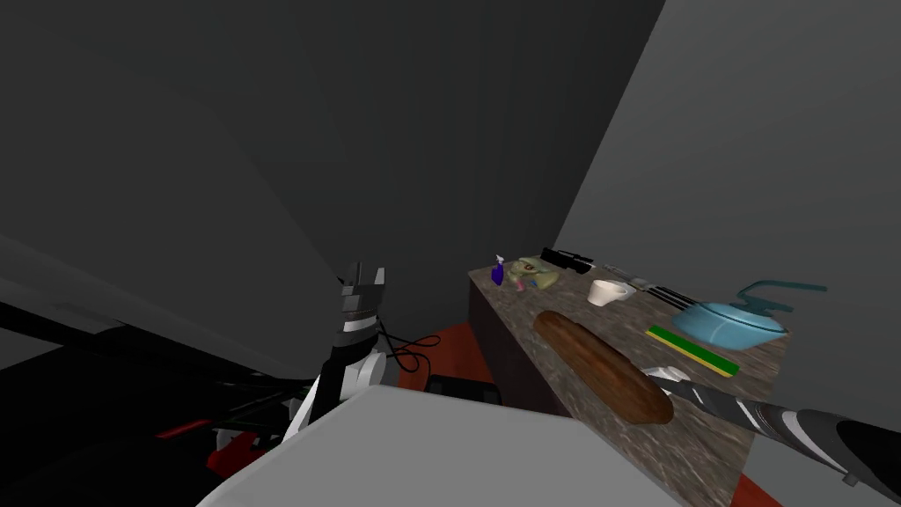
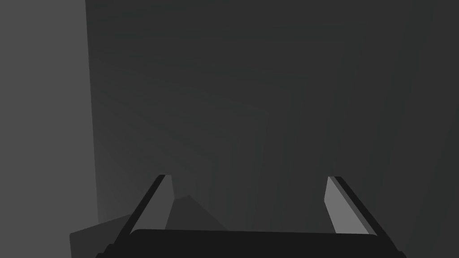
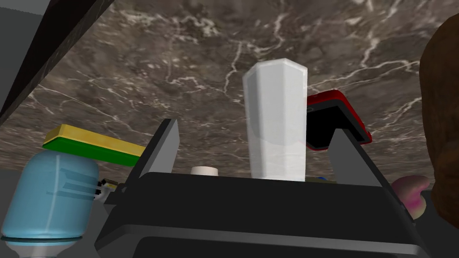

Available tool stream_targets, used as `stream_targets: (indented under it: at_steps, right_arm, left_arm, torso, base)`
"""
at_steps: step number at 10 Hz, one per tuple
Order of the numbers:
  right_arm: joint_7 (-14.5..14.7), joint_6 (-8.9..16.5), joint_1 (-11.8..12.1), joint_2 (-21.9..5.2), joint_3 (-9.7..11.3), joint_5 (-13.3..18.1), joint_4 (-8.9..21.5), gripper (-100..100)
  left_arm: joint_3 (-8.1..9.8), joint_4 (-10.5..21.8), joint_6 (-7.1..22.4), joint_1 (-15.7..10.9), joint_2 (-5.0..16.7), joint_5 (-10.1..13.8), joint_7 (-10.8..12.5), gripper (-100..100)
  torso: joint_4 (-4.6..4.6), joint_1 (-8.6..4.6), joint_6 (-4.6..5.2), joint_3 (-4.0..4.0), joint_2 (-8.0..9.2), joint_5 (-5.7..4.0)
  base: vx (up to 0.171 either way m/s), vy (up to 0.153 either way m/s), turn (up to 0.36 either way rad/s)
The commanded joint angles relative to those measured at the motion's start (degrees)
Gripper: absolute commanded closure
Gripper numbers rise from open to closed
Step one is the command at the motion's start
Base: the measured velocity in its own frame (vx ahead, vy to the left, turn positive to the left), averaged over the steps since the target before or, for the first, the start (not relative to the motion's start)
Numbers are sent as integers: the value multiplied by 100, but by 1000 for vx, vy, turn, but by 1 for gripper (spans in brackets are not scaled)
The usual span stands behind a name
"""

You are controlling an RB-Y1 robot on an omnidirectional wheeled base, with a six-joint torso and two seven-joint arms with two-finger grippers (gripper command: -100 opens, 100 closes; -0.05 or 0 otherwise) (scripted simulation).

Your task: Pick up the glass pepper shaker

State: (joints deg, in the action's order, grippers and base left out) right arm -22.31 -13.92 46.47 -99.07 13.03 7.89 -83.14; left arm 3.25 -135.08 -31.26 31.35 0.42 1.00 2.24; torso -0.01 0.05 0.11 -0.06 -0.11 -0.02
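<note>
Over the marbled table (image 3: 134, 53), the right claw (image 3: 254, 126) gapes astride the pale shaker (image 3: 275, 112), ready to pinch its sides; left claw (image 2: 247, 176) open too.

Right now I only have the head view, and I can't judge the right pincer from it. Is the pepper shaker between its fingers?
Observer: Yes. The right wrist view shows the white shaker standing upright between the right pincer and its two fingers.
Operator: Are they squeezing it?
Observer: No. They stand open, with a gap on each side of the shaker.
Operator: Anything close behind it?
Observer: A red-edged phone lies flat on the counter just beyond the shaker.
</note>
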Motion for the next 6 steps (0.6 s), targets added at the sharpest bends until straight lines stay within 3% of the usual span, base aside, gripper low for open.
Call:
stream_targets:
  at_steps: [1, 2, 3, 4, 6]
  right_arm:
    - [106, 20, 28, 159, -16, 12, 44, -100]
    - [153, 29, 7, 267, 10, 36, 80, -100]
    - [100, 15, -71, 209, 72, 50, 85, -100]
    - [104, 13, -85, 221, 87, 57, 95, 100]
    - [106, 8, -86, 217, 83, 57, 90, 100]
  left_arm:
    - [0, 0, 0, 0, 0, 0, 0, 0]
    - [0, 0, 0, 0, 0, 0, 0, 0]
    - [0, 0, 0, 0, 0, 0, 0, 0]
    - [0, 0, 0, 0, 0, 0, 0, 0]
    - [0, 0, 0, 0, 0, 0, 0, 0]
  torso:
    - [0, 0, 0, 0, 0, 0]
    - [0, -1, -1, 0, 1, 0]
    - [0, -3, 0, 1, 2, -1]
    - [1, 1, 1, 3, 6, 1]
    - [2, -6, 5, 6, 12, -3]
  base:
    - [33, -16, 78]
    - [32, -18, 63]
    - [14, -9, 10]
    - [0, 0, 0]
    - [0, 0, 0]
